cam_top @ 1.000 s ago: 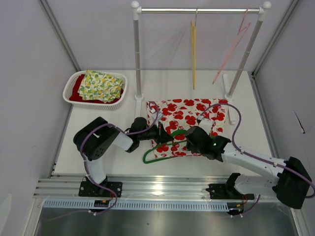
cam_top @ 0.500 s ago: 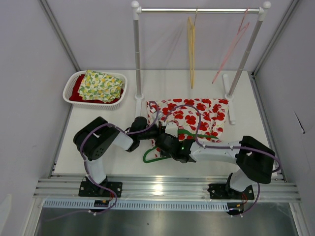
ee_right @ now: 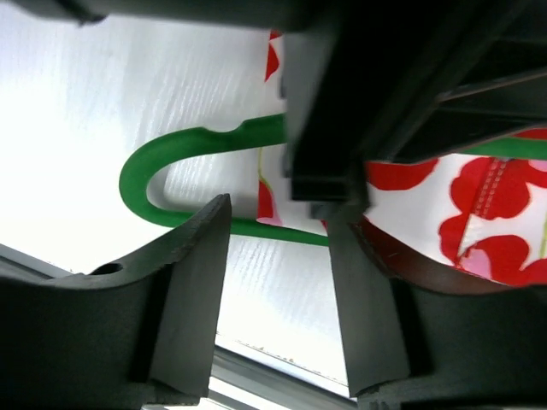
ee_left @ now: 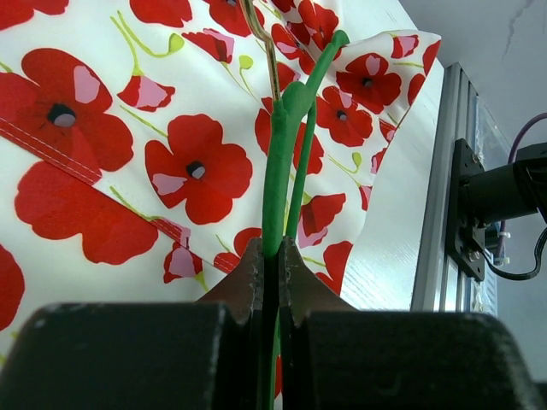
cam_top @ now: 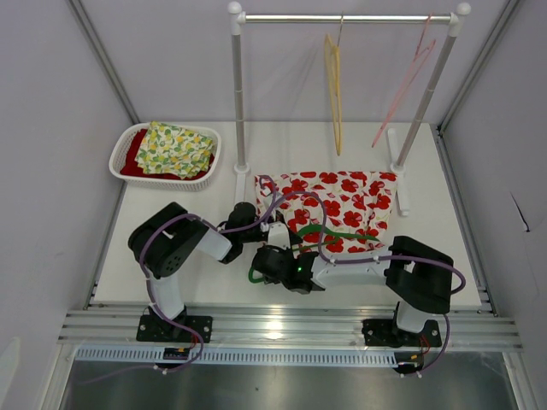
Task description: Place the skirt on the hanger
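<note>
Skirt [cam_top: 359, 192] — white with red poppies — lies spread flat on the table [cam_top: 282, 145], stretching away beyond the tips of the left gripper [ee_left: 273, 252], whose fingers are clamped tight on the green hanger [ee_left: 278, 171] lying across the fabric. The right gripper [ee_right: 278, 213] hangs with fingers parted — the hanger's curved end and the skirt's corner just beyond its tips.

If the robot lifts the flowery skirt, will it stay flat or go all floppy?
Probably floppy: the skirt lies flat with a folded-up corner, like thin cloth. It looks light and would likely droop from wherever it is held. The green hanger in the left hand should stay stiff.
</note>
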`<state>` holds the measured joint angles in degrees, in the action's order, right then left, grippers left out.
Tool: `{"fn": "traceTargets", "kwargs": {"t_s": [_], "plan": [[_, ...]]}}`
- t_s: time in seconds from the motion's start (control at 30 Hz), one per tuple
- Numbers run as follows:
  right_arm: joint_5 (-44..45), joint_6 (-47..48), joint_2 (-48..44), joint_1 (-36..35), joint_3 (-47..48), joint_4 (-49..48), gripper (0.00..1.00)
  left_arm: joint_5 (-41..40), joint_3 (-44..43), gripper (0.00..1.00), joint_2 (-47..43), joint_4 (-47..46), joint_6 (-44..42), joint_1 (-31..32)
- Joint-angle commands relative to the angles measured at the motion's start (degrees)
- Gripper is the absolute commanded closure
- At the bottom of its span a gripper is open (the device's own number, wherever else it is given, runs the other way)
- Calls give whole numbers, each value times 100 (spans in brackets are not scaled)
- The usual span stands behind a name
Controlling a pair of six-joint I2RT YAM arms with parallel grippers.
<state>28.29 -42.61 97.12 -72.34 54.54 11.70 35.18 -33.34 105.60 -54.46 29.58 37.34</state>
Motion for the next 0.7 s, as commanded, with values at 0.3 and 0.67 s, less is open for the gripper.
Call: {"fn": "traceTargets", "kwargs": {"t_s": [0.3, 0.67], "plan": [[545, -28, 430, -97, 355, 236, 70, -108, -67, 100, 119, 128, -427, -60], [757, 226, 237, -97, 829, 798, 97, -99, -102, 100, 110, 181, -471, -69]]}}
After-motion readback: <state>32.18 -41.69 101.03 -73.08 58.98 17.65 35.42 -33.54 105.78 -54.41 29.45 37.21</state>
